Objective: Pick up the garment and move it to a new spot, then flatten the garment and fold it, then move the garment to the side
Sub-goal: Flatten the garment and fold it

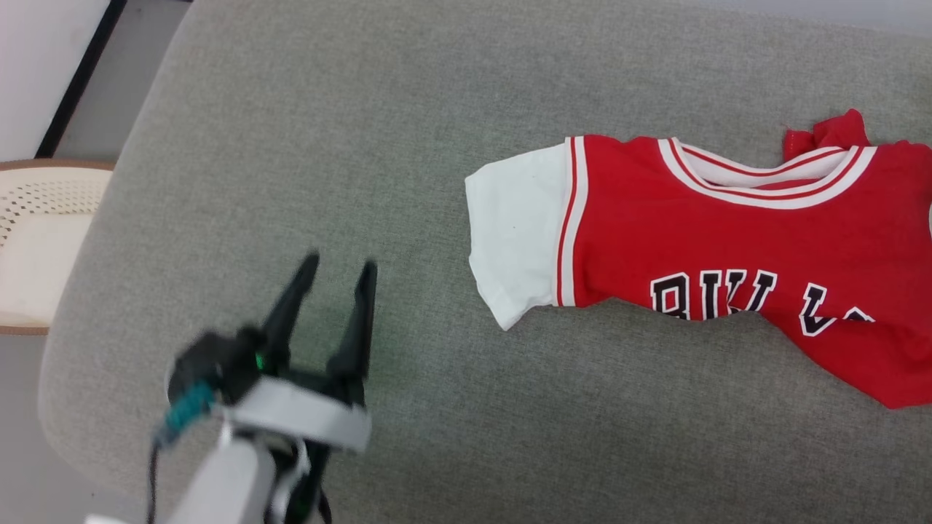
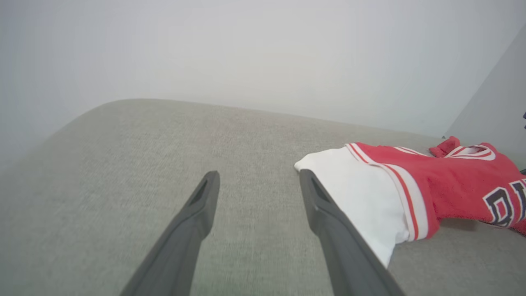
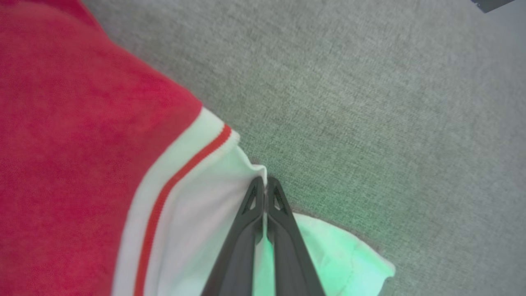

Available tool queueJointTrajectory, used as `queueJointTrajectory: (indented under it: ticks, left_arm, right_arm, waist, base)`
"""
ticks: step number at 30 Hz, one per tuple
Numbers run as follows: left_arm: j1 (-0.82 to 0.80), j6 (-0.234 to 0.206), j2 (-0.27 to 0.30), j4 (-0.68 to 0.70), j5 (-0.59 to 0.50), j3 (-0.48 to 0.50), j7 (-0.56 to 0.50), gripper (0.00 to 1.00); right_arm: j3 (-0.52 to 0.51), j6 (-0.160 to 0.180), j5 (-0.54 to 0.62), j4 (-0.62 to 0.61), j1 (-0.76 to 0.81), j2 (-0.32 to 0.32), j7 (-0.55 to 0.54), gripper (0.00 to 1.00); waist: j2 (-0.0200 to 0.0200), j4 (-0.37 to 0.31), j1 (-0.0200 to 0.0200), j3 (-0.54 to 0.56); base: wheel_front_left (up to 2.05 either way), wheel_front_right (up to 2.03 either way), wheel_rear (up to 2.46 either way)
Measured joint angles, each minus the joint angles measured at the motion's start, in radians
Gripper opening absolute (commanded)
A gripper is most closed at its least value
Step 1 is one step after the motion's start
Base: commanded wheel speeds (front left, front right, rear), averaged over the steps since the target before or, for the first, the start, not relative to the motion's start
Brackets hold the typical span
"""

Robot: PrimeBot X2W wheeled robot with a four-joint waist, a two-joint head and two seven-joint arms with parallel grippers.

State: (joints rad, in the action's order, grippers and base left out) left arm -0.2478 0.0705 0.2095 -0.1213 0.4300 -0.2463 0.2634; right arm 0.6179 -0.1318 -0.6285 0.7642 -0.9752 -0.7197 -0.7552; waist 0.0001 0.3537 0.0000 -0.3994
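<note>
Red fabric T-shirt (image 1: 728,233), white sleeves (image 1: 513,233), right of the spread left pincer (image 1: 341,262)
Right pincer (image 3: 266,181) clamps its sleeve hem (image 3: 246,164); cloth seems light, limp.

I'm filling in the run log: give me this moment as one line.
garment: lettering up on grey cushion | left gripper: open, empty, apart from garment | right gripper: shut on white sleeve edge
</note>
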Motion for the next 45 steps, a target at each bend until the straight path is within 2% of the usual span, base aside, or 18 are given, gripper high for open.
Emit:
queueJointTrajectory:
  ticks: [2, 4, 9, 14, 18, 23, 31, 35, 38, 40, 45]
  left_arm:
    - [-0.071, 0.016, 0.020, -0.004, 0.000, -0.006, -0.021, 1.00]
    - [-0.157, 0.028, 0.032, -0.019, 0.025, -0.016, -0.089, 1.00]
    - [-0.386, 0.055, 0.075, -0.130, 0.103, -0.107, -0.385, 1.00]
    - [-0.586, 0.057, 0.077, -0.291, 0.272, -0.209, -0.684, 1.00]
    - [-0.712, 0.058, 0.072, -0.390, 0.359, -0.311, -0.809, 1.00]
    - [-0.817, 0.058, 0.056, -0.492, 0.408, -0.453, -0.860, 1.00]
    - [-0.917, 0.058, 0.070, -0.639, 0.441, -0.647, -0.787, 1.00]
    - [-0.952, 0.061, 0.076, -0.704, 0.461, -0.708, -0.750, 1.00]
    - [-0.949, 0.060, 0.064, -0.732, 0.587, -0.681, -0.758, 1.00]
    - [-0.958, 0.060, 0.072, -0.715, 0.586, -0.730, -0.778, 1.00]
    - [-0.961, 0.057, 0.087, -0.674, 0.700, -0.767, -0.822, 1.00]
  right_arm:
    - [0.008, 0.000, -0.001, 0.008, -0.007, 0.004, 0.009, 0.00]
    - [0.015, 0.000, -0.007, 0.016, -0.016, 0.009, 0.019, 0.00]
    - [0.040, 0.000, -0.021, 0.035, -0.034, 0.026, 0.038, 0.00]
    - [0.070, 0.000, -0.027, 0.047, -0.057, 0.040, 0.044, 0.00]
    - [0.091, 0.000, -0.031, 0.055, -0.084, 0.052, 0.048, 0.00]
    - [0.112, 0.000, -0.041, 0.059, -0.124, 0.065, 0.048, 0.00]
    - [0.160, -0.001, -0.058, 0.055, -0.172, 0.083, 0.053, 0.00]
    - [0.187, -0.001, -0.070, 0.054, -0.186, 0.090, 0.060, 0.00]
    - [0.203, 0.000, -0.087, 0.055, -0.192, 0.093, 0.066, 0.00]
    - [0.214, 0.000, -0.094, 0.058, -0.198, 0.093, 0.069, 0.00]
    - [0.237, 0.000, -0.109, 0.066, -0.212, 0.091, 0.078, 0.00]
  waist:
    - [0.0000, -0.003, 0.0000, -0.002]
    - [0.0000, -0.007, 0.0000, -0.004]
    - [0.0000, -0.018, 0.0000, -0.006]
    - [-0.0001, -0.032, 0.0000, -0.013]
    - [0.0000, -0.044, 0.0000, -0.025]
    - [0.0000, -0.061, 0.0000, -0.048]
    - [0.0000, -0.092, 0.0000, -0.079]
    - [0.0000, -0.103, 0.0000, -0.086]
    - [0.0000, -0.109, 0.0000, -0.087]
    - [0.0000, -0.111, 0.0000, -0.089]
    - [0.0000, -0.112, 0.0000, -0.095]
  base:
    - [0.00, 0.00, 0.00]
    - [0.00, 0.00, 0.00]
    - [0.00, 0.00, 0.00]
    - [0.00, 0.00, 0.00]
    - [0.00, 0.00, 0.00]
    - [0.00, 0.00, 0.00]
    - [0.00, 0.00, 0.00]
    - [0.00, 0.00, 0.00]
    - [0.00, 0.00, 0.00]
    - [0.00, 0.00, 0.00]
    - [0.00, 0.00, 0.00]
